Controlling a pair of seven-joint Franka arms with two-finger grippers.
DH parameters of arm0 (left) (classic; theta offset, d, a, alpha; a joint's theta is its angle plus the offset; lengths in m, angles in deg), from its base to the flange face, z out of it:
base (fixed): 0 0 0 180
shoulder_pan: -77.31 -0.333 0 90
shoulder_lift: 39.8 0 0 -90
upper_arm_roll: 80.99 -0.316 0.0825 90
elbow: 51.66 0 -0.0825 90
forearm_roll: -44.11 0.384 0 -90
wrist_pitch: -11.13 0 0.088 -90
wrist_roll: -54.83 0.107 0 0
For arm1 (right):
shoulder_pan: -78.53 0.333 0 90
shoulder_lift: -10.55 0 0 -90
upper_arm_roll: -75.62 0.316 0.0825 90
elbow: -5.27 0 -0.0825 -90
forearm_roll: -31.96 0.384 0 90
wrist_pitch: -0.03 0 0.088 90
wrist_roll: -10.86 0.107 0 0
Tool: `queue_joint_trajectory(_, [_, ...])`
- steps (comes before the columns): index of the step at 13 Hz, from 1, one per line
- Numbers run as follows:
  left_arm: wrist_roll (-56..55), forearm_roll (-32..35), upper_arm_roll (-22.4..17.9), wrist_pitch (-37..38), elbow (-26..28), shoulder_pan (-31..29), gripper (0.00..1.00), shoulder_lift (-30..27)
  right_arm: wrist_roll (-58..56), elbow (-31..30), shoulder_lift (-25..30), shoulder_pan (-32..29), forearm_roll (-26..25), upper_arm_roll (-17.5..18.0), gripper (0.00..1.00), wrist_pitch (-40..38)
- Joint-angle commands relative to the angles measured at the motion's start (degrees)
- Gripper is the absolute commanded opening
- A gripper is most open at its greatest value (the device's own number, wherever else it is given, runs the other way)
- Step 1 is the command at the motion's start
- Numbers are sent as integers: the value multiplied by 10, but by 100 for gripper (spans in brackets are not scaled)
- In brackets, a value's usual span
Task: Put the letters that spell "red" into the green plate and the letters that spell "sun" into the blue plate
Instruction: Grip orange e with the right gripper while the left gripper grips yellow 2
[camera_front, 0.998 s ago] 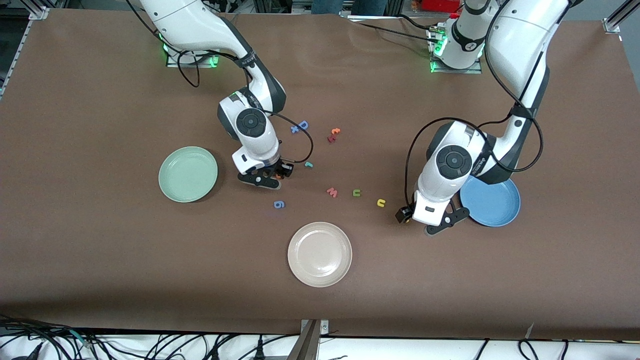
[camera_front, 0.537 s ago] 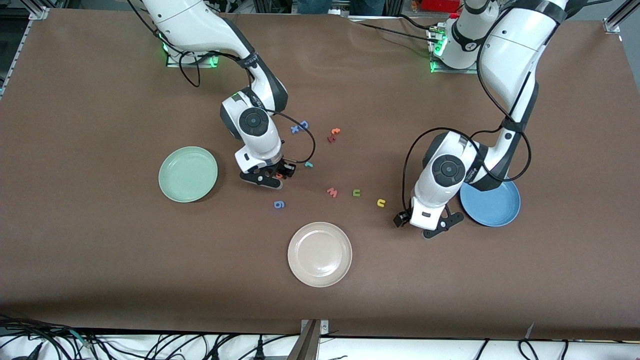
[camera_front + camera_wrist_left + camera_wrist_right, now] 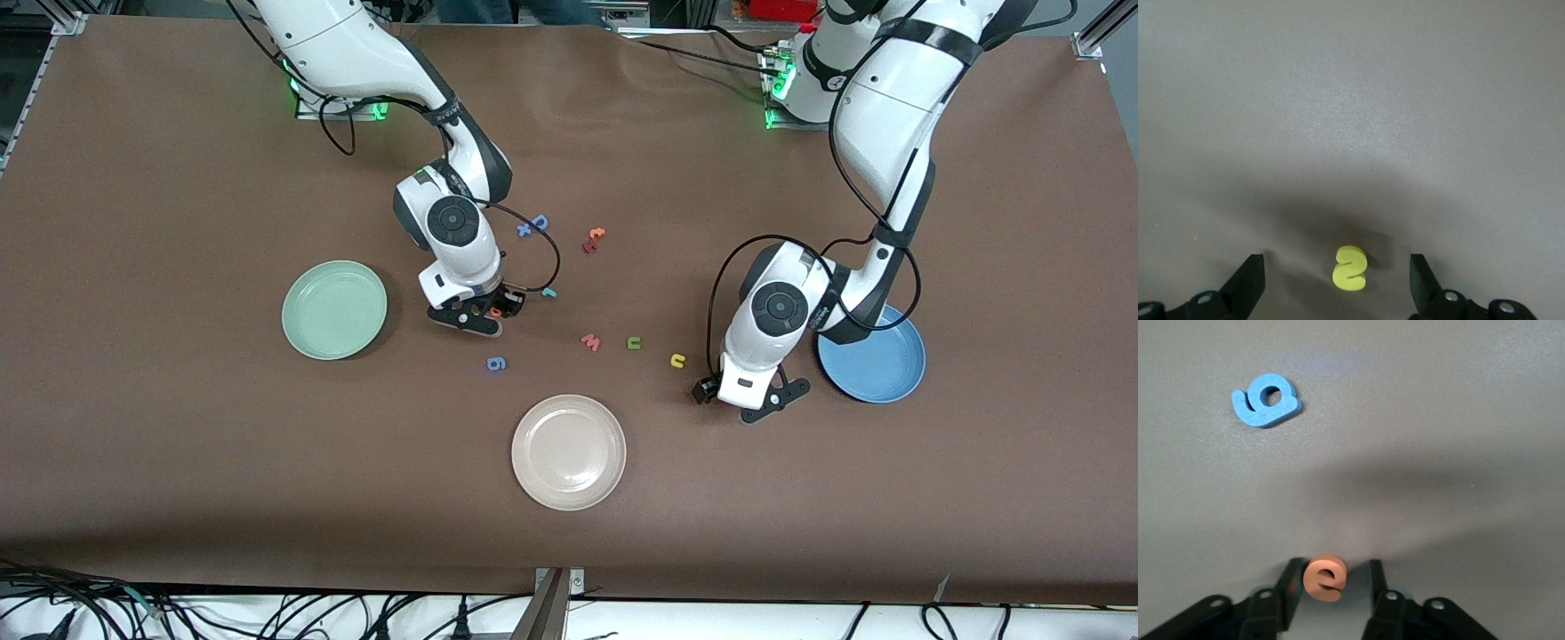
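Change since the earlier frame: the left gripper (image 3: 754,402) had come down beside the blue plate, and the right gripper's fingers (image 3: 1290,581) had narrowed.

1. Round beige-white plate (image 3: 569,452), nearest the front camera. Not part of the task.
2. Left gripper, low over the tabletop (image 3: 178,498), fingers (image 3: 1248,283) spread wide and holding nothing, one on each side of the small yellow foam "s" (image 3: 1351,268), which lay flat and untouched.
3. Small blue foam "g" (image 3: 496,363), a distractor.
4. Small yellow foam "u" (image 3: 677,360) and round mid-blue plate (image 3: 880,378), which was empty.
5. Small green foam "n" (image 3: 633,342) and pink-red foam "w" (image 3: 590,341), side by side.
6. Round pale mint-green plate (image 3: 334,309), also empty.
7. Right gripper (image 3: 478,316), down at the tabletop. Its fingers bracketed the small round orange foam "e" (image 3: 1326,579), one touching it and the other just clear, so it was not yet clamped.
8. Small teal foam "r" (image 3: 549,292), then the blue capital "D" (image 3: 539,222). No teal "d" could be made out.

Handling, judged: the letters looked very light, soft and thin. They should be pinched across their flat side edges with the fingertips at tabletop level. A hard squeeze could deform one or flick it away.
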Motion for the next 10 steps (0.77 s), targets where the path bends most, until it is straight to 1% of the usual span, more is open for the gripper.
queue_joint_trajectory(1, [-13,12,-12,-7,-8,10,95,9,12,-1,0,5,-11,-3,10,9])
queue_joint_trajectory(2, [-13,12,-12,-7,-8,10,94,10,11,0,1,5,-11,-4,5,8])
queue_joint_trajectory(3, [-13,12,-12,-9,-7,10,92,10,8,0,4,5,-11,-4,2,5])
queue_joint_trajectory(5, [-13,13,-12,-10,-7,10,86,11,-8,1,20,4,-11,-9,2,-1])
queue_joint_trajectory(7, [-13,15,-12,-10,-7,14,75,14,-46,6,42,3,-11,-25,2,-50])
queue_joint_trajectory(10, [-7,17,-20,-10,-8,20,50,19,-170,6,81,0,-9,-67,3,-133])
